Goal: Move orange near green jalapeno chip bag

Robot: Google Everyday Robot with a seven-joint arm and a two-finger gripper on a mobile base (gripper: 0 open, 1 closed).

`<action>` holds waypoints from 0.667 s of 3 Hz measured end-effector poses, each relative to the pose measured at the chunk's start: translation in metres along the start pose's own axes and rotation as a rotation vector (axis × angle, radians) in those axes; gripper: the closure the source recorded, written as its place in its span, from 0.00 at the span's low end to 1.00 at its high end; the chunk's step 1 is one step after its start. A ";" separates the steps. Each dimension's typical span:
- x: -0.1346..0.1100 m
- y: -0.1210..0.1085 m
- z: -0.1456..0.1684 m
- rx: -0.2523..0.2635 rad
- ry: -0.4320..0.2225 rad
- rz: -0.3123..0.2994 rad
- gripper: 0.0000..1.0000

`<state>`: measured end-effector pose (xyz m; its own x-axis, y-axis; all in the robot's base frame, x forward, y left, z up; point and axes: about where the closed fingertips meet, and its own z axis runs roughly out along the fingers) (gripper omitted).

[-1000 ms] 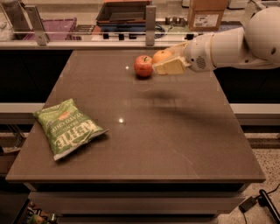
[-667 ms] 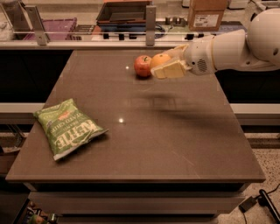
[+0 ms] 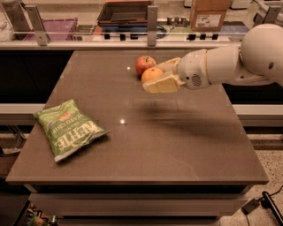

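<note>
The orange (image 3: pixel 151 74) sits between the pale fingers of my gripper (image 3: pixel 155 76), which is shut on it and holds it above the brown table (image 3: pixel 177 145), right of centre at the back. The white arm reaches in from the right. The green jalapeno chip bag (image 3: pixel 67 129) with white "KETTLE" lettering lies flat near the table's front left, well apart from the orange.
A red apple (image 3: pixel 144 64) with a stem stands on the table just behind the orange. Behind the table runs a counter with a dark tray (image 3: pixel 126 12), a purple crate (image 3: pixel 53 26) and a cardboard box (image 3: pixel 208 14).
My gripper has moved left and toward the front with the orange in it, away from the apple. The apple and the chip bag have not moved.
</note>
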<state>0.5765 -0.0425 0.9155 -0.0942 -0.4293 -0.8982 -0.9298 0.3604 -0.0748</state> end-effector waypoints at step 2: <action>0.006 0.047 0.029 -0.026 -0.023 0.014 1.00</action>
<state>0.5427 -0.0039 0.8940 -0.0990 -0.4050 -0.9090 -0.9374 0.3445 -0.0514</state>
